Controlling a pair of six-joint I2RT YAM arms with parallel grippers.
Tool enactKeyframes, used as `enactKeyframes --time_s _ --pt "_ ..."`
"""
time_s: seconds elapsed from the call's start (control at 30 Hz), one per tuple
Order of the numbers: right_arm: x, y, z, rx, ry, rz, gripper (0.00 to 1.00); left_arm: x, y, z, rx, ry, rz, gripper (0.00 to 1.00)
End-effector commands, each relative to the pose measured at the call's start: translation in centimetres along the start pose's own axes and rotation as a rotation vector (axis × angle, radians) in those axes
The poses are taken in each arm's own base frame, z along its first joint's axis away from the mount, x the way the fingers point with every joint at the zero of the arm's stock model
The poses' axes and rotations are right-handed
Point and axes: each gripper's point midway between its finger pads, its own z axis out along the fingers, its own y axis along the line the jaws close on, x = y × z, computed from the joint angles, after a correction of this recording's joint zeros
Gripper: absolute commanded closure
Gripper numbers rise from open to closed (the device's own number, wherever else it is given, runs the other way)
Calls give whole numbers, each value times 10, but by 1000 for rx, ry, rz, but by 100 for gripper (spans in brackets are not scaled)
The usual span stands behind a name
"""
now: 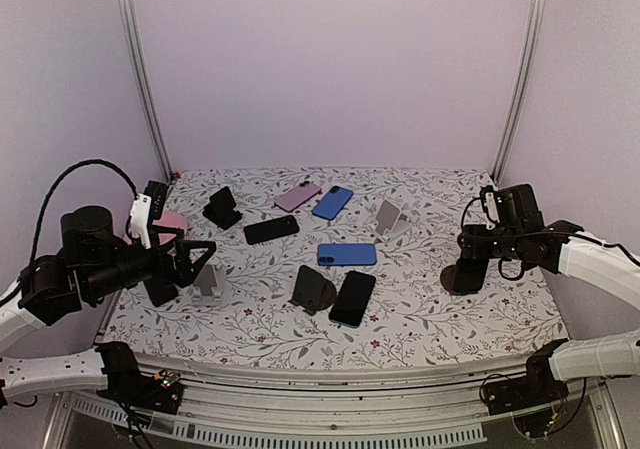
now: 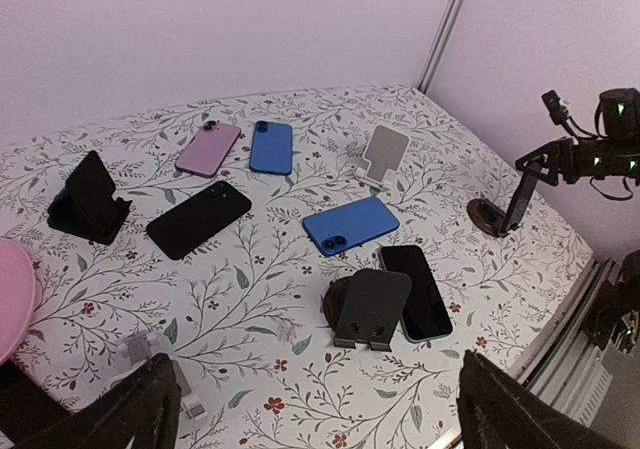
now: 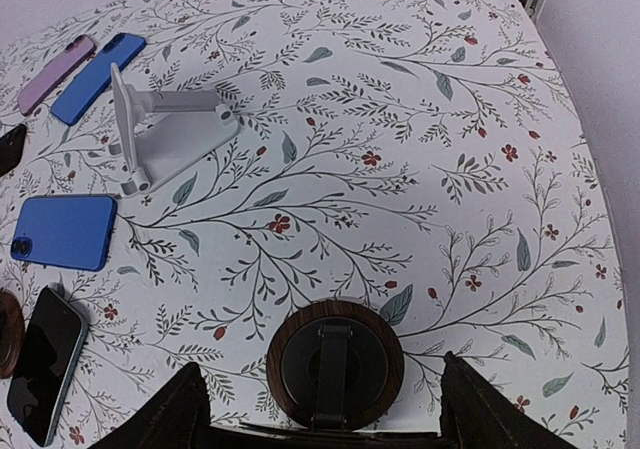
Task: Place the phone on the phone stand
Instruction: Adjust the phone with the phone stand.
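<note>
Middle blue phone (image 1: 347, 255): lies flat near the center of the table (image 1: 450, 319), not on any stand.
Screen-up phone (image 1: 352, 298): lies flat just beside the dark stand (image 1: 313, 289).
Round stand (image 2: 488, 217): stands at the right side of the table with a dark phone on it.
Right gripper (image 3: 320, 369): closed on the phone on the round stand, one finger on each side.
Left gripper (image 2: 315, 389): wide open and holding nothing, near the small silver stand (image 1: 207, 279).
</note>
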Motion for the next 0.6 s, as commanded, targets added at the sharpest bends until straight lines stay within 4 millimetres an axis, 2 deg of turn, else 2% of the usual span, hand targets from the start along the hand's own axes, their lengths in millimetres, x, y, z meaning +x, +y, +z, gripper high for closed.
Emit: enactKeyframes --time_s 0.0,0.4,0.57 --pt "-4 2 -1 -15 -11 31 34 0 2 2 -4 -2 -2 3" --pt "-22 8 -16 -60 -71 72 39 1 2 3 -6 3 0 3" --pt "-23 9 -19 -74 -79 79 39 1 1 3 -4 5 0 3"
